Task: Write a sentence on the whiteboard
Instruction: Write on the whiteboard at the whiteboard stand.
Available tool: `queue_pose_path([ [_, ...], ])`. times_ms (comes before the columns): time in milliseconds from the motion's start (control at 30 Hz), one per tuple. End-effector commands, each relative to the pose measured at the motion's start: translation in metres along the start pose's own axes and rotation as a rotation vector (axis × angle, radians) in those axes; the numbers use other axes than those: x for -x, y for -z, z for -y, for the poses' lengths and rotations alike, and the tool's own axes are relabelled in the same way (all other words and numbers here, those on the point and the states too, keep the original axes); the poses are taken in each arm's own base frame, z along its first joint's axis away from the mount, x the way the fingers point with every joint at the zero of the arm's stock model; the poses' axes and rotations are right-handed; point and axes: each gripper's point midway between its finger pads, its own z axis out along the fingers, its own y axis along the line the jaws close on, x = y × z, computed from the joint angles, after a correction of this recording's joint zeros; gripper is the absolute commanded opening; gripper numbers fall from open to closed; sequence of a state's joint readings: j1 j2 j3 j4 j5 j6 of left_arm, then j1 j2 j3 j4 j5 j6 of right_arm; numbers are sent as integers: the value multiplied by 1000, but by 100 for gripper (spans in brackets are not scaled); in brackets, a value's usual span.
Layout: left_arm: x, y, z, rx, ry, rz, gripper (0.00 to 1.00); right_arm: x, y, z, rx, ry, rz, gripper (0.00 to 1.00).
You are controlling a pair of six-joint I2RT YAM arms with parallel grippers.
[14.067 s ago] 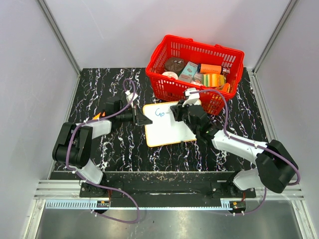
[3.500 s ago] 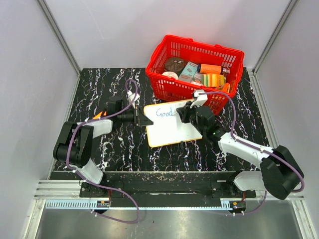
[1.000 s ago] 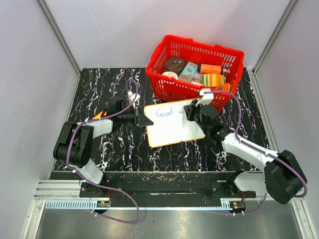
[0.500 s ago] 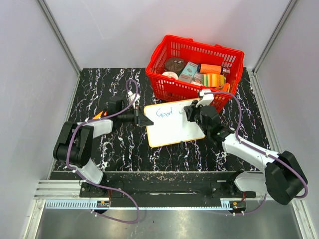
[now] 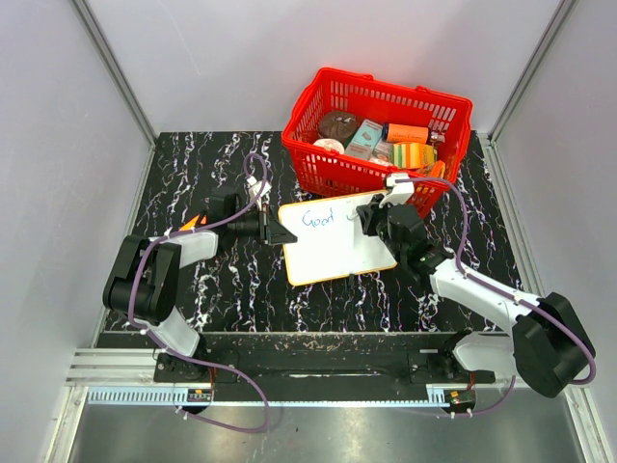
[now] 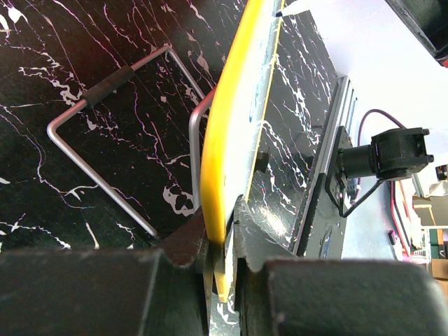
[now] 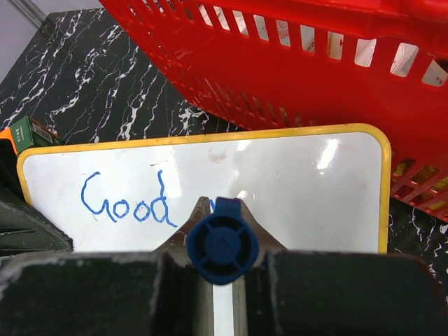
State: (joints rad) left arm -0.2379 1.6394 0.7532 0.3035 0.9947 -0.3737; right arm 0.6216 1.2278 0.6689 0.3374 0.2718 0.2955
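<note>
The whiteboard (image 5: 333,249), white with a yellow rim, lies tilted on the black marble table in front of the red basket. Blue lettering "Good" (image 5: 320,218) runs along its top left; it also shows in the right wrist view (image 7: 126,201). My left gripper (image 5: 281,234) is shut on the whiteboard's left edge (image 6: 222,140), seen edge-on between its fingers (image 6: 222,241). My right gripper (image 5: 372,220) is shut on a blue marker (image 7: 222,245), tip down on the whiteboard (image 7: 294,189) just right of "Good". The tip itself is hidden.
The red basket (image 5: 453,121) with several packaged goods stands directly behind the board, close to my right gripper; its wall fills the top of the right wrist view (image 7: 315,63). A bent wire stand (image 6: 105,126) sits under the board. A green box (image 7: 28,133) lies at left.
Since 14 s ago the lettering grew from "Go" to "Good" and my right gripper moved right along the board. Over the last second nothing visibly moved.
</note>
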Motion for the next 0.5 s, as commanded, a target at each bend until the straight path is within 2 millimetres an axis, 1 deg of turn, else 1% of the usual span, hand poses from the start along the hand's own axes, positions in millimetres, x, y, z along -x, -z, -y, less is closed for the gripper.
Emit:
queue_pose_path([
  [0, -17, -5, -41, 166, -51, -29, 0, 32, -2, -2, -16, -5, 91, 0],
  [33, -17, -5, -41, 166, -51, -29, 0, 35, -3, -3, -14, -6, 97, 0],
  [467, -17, -5, -41, 165, -52, -30, 0, 44, -6, -3, -26, -5, 120, 0],
])
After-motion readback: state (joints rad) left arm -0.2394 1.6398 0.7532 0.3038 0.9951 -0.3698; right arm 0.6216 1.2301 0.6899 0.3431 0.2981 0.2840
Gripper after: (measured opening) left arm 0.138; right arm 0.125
